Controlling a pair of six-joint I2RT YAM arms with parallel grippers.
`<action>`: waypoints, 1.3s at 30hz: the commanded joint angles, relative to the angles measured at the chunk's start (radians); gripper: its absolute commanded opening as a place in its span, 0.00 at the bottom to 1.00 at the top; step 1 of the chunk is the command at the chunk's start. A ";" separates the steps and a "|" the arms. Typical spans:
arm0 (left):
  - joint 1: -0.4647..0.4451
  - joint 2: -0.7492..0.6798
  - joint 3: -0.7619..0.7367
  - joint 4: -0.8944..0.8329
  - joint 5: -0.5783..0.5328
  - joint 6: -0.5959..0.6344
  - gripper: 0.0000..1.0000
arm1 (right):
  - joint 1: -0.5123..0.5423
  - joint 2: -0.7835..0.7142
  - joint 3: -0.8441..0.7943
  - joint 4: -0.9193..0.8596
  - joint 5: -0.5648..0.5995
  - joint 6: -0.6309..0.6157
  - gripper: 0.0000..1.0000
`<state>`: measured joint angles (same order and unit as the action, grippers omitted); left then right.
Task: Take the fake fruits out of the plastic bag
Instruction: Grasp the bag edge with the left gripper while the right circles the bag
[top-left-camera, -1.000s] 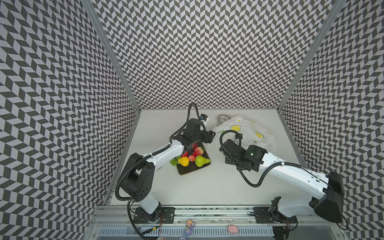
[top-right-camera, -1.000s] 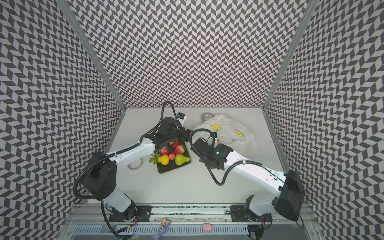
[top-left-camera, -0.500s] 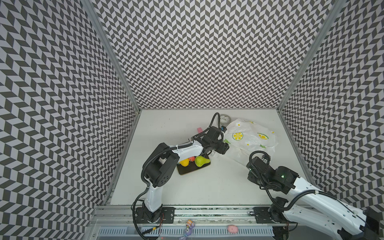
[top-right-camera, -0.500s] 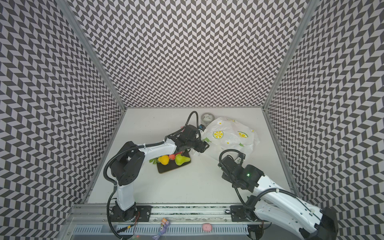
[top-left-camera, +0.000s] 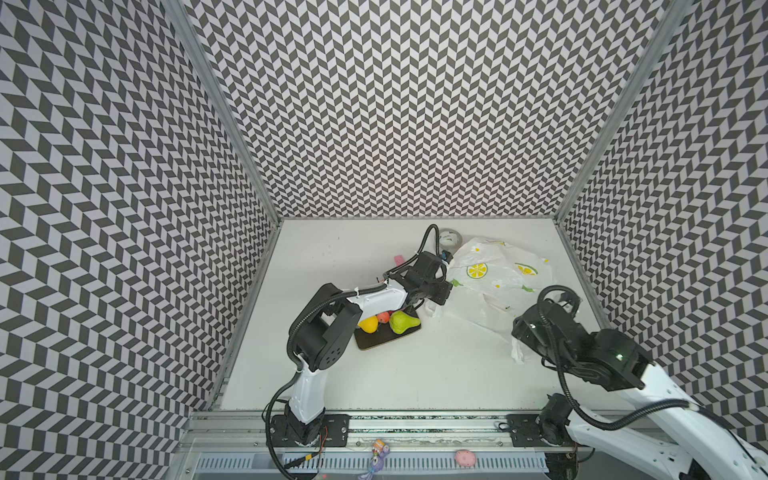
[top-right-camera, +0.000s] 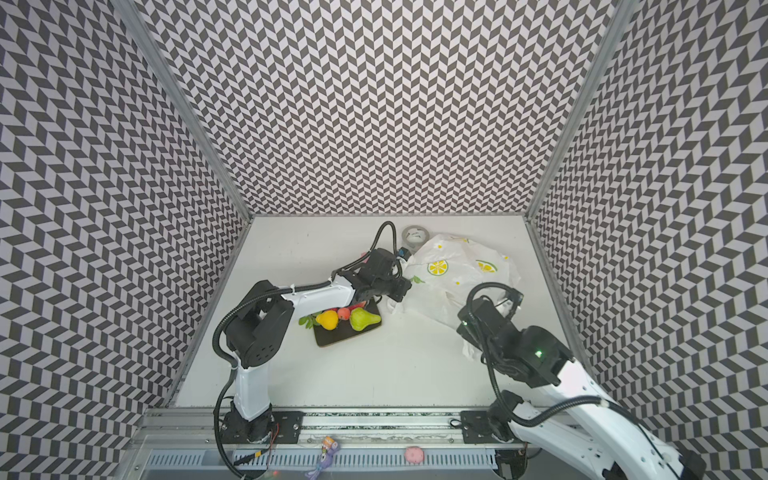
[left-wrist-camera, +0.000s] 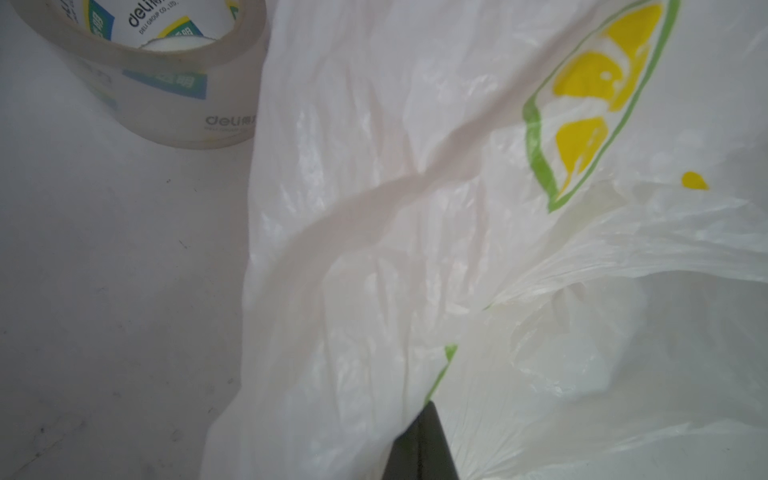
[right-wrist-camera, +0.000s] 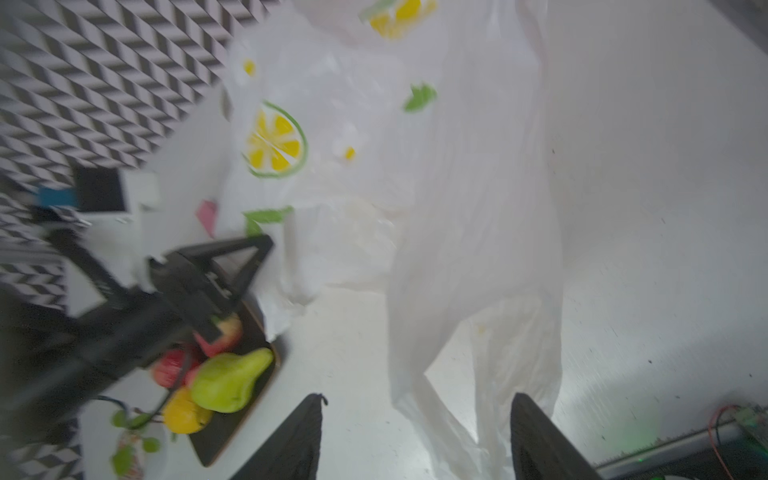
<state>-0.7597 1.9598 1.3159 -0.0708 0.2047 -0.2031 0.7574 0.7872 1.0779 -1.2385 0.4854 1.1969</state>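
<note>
The flat white tabletop (top-left-camera: 395, 382) carries all items.

The left arm rises from the front rail, folds sharply at the elbow and runs its white forearm low over the tray towards the rear right. The left gripper (left-wrist-camera: 424, 442) has its jaws fully together, pinching the left edge of the thin, crinkly white plastic bag printed with yellow lemon slices (top-left-camera: 498, 274).

The right arm enters from the front right corner with its wrist pitched down at the bag's near edge. The right gripper (right-wrist-camera: 415, 436) stands wide, and a handle loop of the bag lies between its fingers (right-wrist-camera: 305, 440) (contact with the loop cannot be confirmed).

The bag lies slack at the rear right of the table.

The glossy toy fruits (top-right-camera: 344, 312) sit outside the bag on a flat black rectangular tray (top-left-camera: 376, 344), just left of it. They include:
- a green pear (top-left-camera: 401, 322);
- a yellow lemon (top-left-camera: 369, 324);
- red pieces partly hidden under the forearm.

A roll of clear tape (top-left-camera: 450, 237) stands just beside the bag's rear edge. A small pink block (top-left-camera: 399, 259) lies behind the left wrist.
</note>
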 joint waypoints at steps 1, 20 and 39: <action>-0.004 -0.059 -0.003 0.063 0.047 -0.032 0.00 | -0.003 0.046 0.152 -0.002 0.130 -0.169 0.69; 0.056 -0.138 0.036 -0.031 -0.030 -0.039 0.53 | -0.308 0.495 0.137 0.413 -0.311 -0.587 0.60; 0.033 -0.031 0.028 -0.048 0.003 -0.015 0.75 | -0.963 0.806 0.254 0.768 -0.387 -0.728 0.91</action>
<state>-0.7280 1.9156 1.3224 -0.1429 0.2321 -0.2356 -0.1741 1.5166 1.2942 -0.6090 0.1814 0.5041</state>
